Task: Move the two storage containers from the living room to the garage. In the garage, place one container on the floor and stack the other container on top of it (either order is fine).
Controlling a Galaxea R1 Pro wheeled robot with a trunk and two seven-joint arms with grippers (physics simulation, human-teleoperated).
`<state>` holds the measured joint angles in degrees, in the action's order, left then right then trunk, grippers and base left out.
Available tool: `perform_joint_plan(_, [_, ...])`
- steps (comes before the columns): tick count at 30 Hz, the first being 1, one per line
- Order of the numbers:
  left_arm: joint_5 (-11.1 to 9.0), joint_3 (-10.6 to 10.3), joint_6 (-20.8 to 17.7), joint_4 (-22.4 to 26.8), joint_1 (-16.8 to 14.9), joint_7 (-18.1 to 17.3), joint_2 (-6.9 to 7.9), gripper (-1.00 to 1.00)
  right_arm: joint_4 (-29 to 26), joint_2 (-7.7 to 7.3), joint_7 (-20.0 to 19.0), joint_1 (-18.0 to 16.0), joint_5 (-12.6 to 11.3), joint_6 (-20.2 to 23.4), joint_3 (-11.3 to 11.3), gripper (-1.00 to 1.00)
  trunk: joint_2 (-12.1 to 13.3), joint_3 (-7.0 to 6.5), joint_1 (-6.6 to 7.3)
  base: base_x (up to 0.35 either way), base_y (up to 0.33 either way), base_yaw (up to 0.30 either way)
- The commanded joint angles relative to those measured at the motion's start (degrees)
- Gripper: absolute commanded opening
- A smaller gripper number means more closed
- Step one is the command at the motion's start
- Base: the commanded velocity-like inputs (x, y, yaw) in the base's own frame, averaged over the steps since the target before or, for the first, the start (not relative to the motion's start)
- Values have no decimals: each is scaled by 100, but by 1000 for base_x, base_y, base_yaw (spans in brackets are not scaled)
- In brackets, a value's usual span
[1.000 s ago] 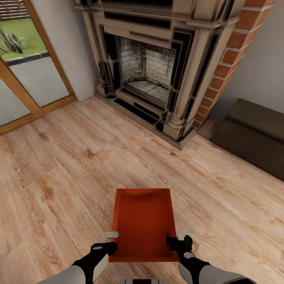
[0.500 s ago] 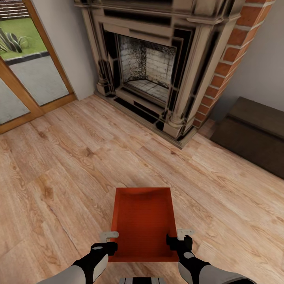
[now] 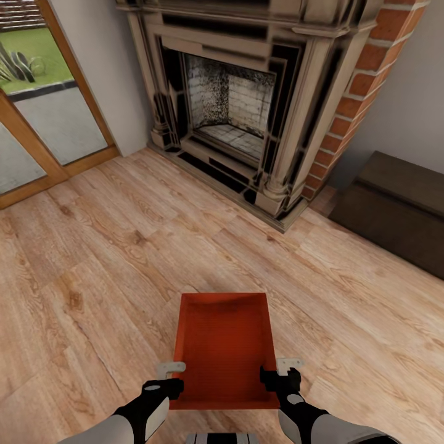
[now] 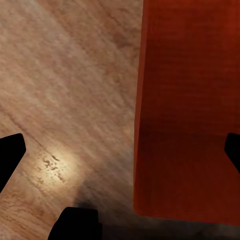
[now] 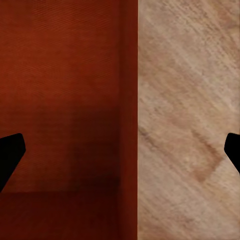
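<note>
The bin [image 3: 224,345] sits at 6 o'clock on the planks [image 3: 111,259]. The left tool [image 3: 174,377] and right tool [image 3: 275,372] both straddle its side walls, jaws apart.

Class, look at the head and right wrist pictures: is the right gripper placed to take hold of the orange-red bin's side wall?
Probably yes. The right gripper sits open at the storage container, its fingers straddling the right wall, with only that wall between them.

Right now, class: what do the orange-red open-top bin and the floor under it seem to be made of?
Orange-red rectangular open-top bin: probably matte plastic, judging by its uniform colour, plain flat walls and fine surface texture. Light plank floor: looks like wood or wood-look laminate, with visible grain, knots and board seams.
</note>
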<state>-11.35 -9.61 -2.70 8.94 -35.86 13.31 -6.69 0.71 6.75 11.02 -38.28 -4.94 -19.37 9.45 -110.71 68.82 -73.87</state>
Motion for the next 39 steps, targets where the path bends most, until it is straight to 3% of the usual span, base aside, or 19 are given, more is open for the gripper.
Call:
perform_joint_plan(1, [-51,-50,-28,12,0,31,1,100,8,2,14,-4,-51,-21,49,100,-43,22,-22,0,0,0])
perform_joint_plan(12, [-51,-50,-28,3,0,31,1,100,8,2,14,-4,-51,-23,48,100,-484,219,-264,0,0,0])
perform_joint_plan(39, [-51,-50,-28,3,0,31,1,100,8,-15,14,-4,-59,-22,48,100,-484,219,-264,0,0,0])
